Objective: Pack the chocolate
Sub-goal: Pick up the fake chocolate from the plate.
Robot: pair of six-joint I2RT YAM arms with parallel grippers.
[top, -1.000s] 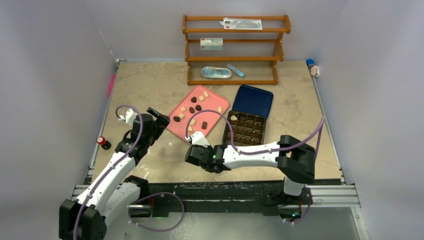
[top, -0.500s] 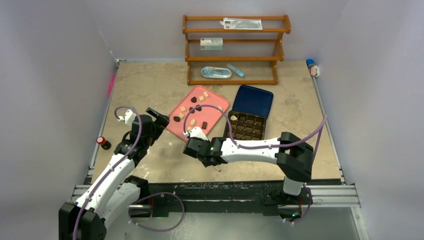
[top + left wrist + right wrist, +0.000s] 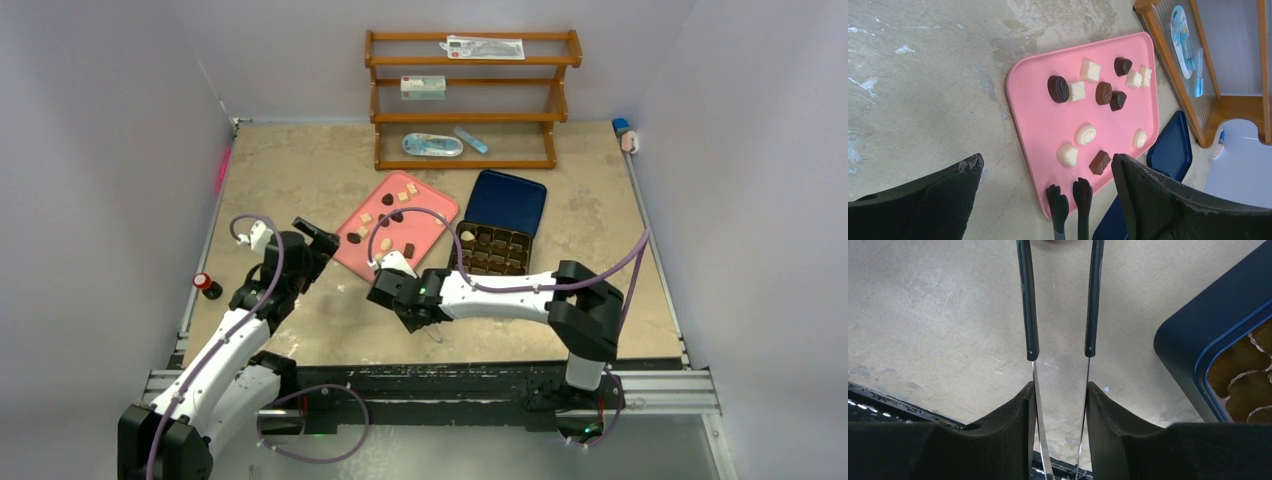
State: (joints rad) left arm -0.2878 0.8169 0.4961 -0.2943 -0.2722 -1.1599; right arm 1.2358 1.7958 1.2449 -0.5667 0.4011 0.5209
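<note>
Several small dark brown and cream-white chocolates [image 3: 386,243] lie on a pink tray [image 3: 425,202]; they show close up in the left wrist view [image 3: 1085,134] on the tray [image 3: 1038,115]. One white piece [image 3: 467,236] sits in the dark gridded box [image 3: 492,258], whose corner shows in the right wrist view [image 3: 1243,375]. My right gripper [image 3: 388,288] [image 3: 1060,405] is shut on metal tongs [image 3: 1028,315]. The tongs' black tips [image 3: 1070,197] rest apart at the tray's near edge, holding nothing. My left gripper [image 3: 318,237] [image 3: 1047,161] is open and empty, left of the tray.
The blue lid [image 3: 508,200] lies behind the box. A wooden shelf [image 3: 470,100] with small packets stands at the back. A red-capped bottle [image 3: 207,284] sits at the left edge. A pink marker [image 3: 222,170] lies by the left wall.
My right arm has hardly moved, keeping the tongs' tips at the tray's near edge. The left arm has hardly moved.
</note>
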